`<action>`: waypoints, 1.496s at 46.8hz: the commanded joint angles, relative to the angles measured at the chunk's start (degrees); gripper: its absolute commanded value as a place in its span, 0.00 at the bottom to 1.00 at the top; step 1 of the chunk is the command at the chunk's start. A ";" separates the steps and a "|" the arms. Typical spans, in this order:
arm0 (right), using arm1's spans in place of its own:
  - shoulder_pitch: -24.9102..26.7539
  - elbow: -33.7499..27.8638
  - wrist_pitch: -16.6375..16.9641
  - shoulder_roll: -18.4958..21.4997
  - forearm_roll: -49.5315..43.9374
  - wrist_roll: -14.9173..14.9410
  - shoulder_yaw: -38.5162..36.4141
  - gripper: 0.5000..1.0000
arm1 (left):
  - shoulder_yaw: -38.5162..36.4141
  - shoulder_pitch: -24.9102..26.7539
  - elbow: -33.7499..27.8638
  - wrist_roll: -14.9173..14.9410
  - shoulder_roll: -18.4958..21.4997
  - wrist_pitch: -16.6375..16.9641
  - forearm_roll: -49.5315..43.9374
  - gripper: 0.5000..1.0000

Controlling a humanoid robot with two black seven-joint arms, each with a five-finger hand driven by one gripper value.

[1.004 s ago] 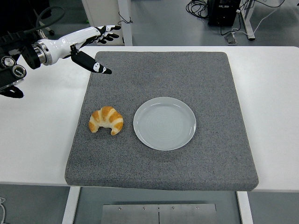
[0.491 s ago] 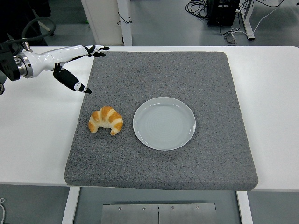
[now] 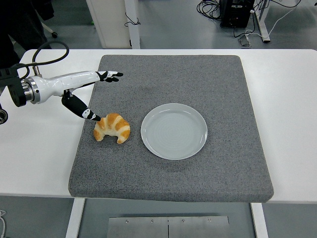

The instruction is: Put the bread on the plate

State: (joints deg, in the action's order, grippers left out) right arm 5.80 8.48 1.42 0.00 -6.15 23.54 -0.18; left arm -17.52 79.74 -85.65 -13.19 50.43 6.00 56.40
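- On the grey mat (image 3: 198, 89), left of the plate (image 3: 174, 131) and just clear of its rim, the bread (image 3: 113, 127) was seen, not yet lifted.
- Its long axis was judged roughly left-right.
- The left hand (image 3: 81, 91) was found up-left of it, fingers spread, nothing held; thumb tip near the crust, contact unclear.
- The right hand was not seen.

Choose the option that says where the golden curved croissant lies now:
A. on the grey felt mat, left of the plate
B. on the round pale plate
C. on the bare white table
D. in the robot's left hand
A: the golden curved croissant lies on the grey felt mat, just left of the empty round pale plate; the left hand is open beside it.
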 commanded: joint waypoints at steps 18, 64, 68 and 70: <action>0.00 -0.04 -0.10 0.00 0.00 0.01 0.00 1.00 | -4.27 -1.07 -0.39 0.00 -2.35 5.34 0.03 0.94; 0.01 -0.04 -0.01 0.00 0.00 0.01 0.00 1.00 | -8.14 -5.47 3.56 5.80 -10.53 15.09 4.24 0.94; 0.00 -0.04 -0.01 0.00 0.00 0.01 0.00 1.00 | -8.14 -5.47 3.56 6.33 -10.62 15.36 4.24 0.93; 0.00 0.05 -0.01 0.00 0.00 0.01 0.00 1.00 | -8.14 -5.47 3.65 6.33 -10.62 15.71 4.24 0.92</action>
State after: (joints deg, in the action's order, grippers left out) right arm 5.82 8.44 1.39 0.00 -6.15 23.52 -0.18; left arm -25.67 74.27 -82.04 -6.96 39.86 21.30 60.64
